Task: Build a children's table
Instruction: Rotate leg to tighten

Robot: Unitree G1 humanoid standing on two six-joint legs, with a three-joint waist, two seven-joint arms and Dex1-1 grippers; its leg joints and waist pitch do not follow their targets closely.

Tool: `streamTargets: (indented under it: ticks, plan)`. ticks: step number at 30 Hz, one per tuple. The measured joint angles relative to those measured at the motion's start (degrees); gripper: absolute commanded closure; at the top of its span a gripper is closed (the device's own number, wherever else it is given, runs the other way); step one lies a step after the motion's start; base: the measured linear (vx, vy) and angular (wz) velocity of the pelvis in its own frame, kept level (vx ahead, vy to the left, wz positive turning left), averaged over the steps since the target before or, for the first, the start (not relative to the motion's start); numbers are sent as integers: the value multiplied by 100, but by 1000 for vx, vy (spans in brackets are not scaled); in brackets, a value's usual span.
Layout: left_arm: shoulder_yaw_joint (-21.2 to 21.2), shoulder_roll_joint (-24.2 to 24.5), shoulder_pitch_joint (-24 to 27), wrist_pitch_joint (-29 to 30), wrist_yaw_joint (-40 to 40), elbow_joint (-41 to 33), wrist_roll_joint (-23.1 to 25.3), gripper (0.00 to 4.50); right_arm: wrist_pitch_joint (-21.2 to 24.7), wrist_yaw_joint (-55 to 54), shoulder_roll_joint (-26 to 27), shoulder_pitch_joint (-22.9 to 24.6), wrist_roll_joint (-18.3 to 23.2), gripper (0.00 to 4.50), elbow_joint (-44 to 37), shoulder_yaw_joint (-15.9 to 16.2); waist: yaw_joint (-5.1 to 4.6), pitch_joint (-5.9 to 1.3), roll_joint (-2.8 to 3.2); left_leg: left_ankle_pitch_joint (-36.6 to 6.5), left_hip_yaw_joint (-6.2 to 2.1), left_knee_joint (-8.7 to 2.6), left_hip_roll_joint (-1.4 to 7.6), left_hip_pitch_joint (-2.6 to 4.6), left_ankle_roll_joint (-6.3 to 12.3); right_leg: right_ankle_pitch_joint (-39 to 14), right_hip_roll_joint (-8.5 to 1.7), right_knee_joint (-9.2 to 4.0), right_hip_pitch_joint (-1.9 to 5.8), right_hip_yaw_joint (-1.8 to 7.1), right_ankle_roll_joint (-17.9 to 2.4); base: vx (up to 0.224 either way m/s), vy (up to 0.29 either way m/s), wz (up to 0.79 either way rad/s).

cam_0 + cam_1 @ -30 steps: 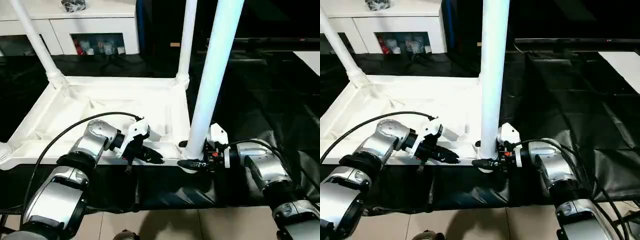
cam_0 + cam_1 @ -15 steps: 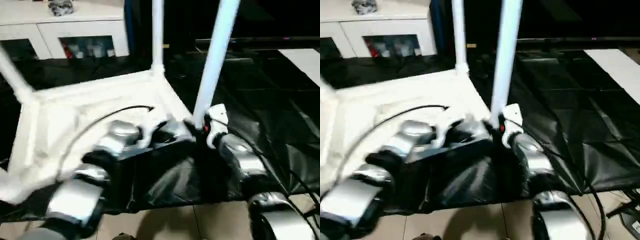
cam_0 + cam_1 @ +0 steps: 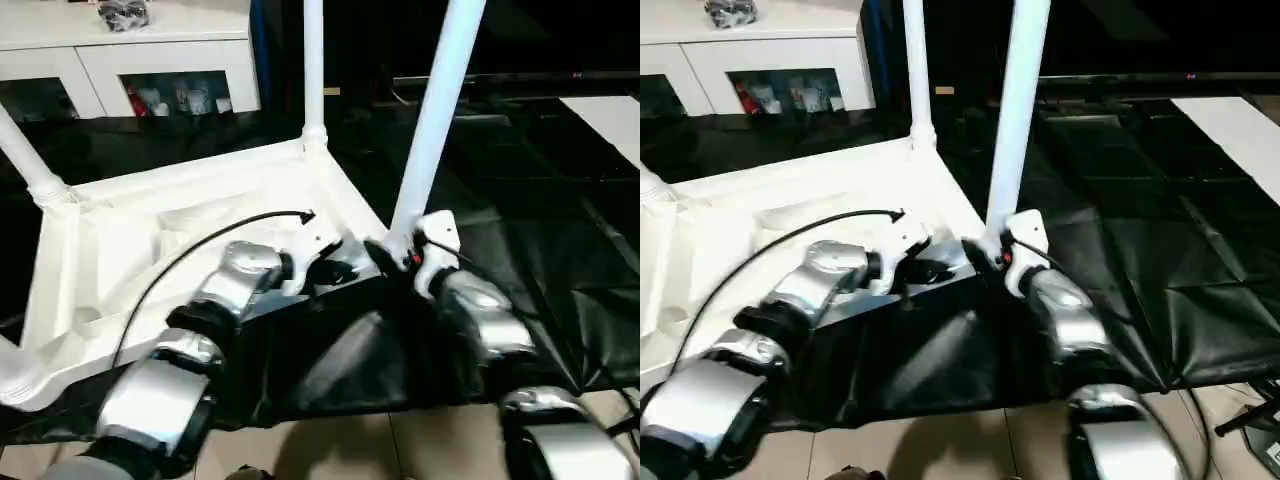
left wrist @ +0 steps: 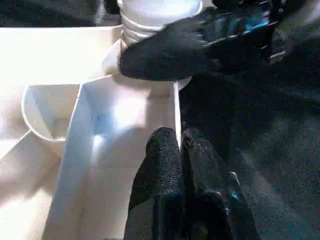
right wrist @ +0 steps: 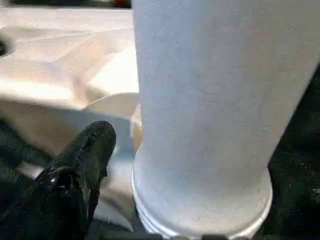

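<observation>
Dark work-table sheet (image 3: pixel 560 260) under upturned children's table (image 3: pixel 150 240). Left gripper (image 4: pixel 180 150) pinched shut on rim; right gripper (image 3: pixel 385 255) spread around near leg (image 3: pixel 435 110). Risk: leg tilting out of socket if knocked.

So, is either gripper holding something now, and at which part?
The left gripper is shut on the table top, at its rim. The right gripper sits at the nearest leg's base; its hold cannot be told.
</observation>
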Motion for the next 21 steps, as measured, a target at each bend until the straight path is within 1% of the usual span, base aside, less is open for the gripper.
streamTargets:
  ticks: [4,5,7,10,14,17,19,20,21]
  plan:
    - [-30,182,13,-151,-509,0,-23,450,38,857,-253,116,50,39,-218,175,75,1,0,0,0,-1,5,-5,0,-8,2,1,-5,-6,9,0,0,0]
    - [-52,252,16,-200,-704,1,-35,450,60,1223,-377,175,100,39,-322,270,101,1,-1,-1,1,0,5,-6,1,-10,2,0,-5,-6,8,0,0,0]
    - [-109,401,16,-244,-1065,1,-63,450,107,1783,-513,180,125,39,-409,435,114,2,-2,-1,1,1,5,-8,1,-9,1,0,-5,-6,8,0,0,0]
    - [-131,549,17,-259,-1484,5,-63,450,139,2394,-661,169,126,39,-441,597,135,3,-3,-1,2,7,4,-10,1,-9,-2,1,-2,-6,7,0,0,0]
    - [-164,630,22,-259,-1891,6,-78,450,187,3063,-883,134,98,39,-545,823,146,5,-7,-1,3,13,3,-11,2,-8,-6,1,1,-5,6,0,0,0]
    - [-167,670,54,-259,-2066,6,-122,450,280,3308,-924,132,104,72,-609,867,149,5,-7,-1,2,13,4,-10,1,-8,-5,5,1,-7,6,0,0,0]
    - [-169,702,85,-259,-2199,5,-167,450,337,3461,-982,112,112,76,-638,930,155,5,-7,-1,2,13,4,-10,1,-8,-5,5,1,-8,6,0,0,0]
    - [-168,712,94,-259,-2240,4,-178,450,350,3521,-997,105,113,97,-642,948,159,5,-8,-1,2,13,4,-10,2,-8,-5,6,1,-8,6,0,0,0]
    - [-168,726,101,-259,-2268,4,-180,450,364,3569,-1003,104,117,108,-648,960,163,5,-7,-1,2,13,4,-10,2,-8,-5,6,1,-7,6,0,0,0]
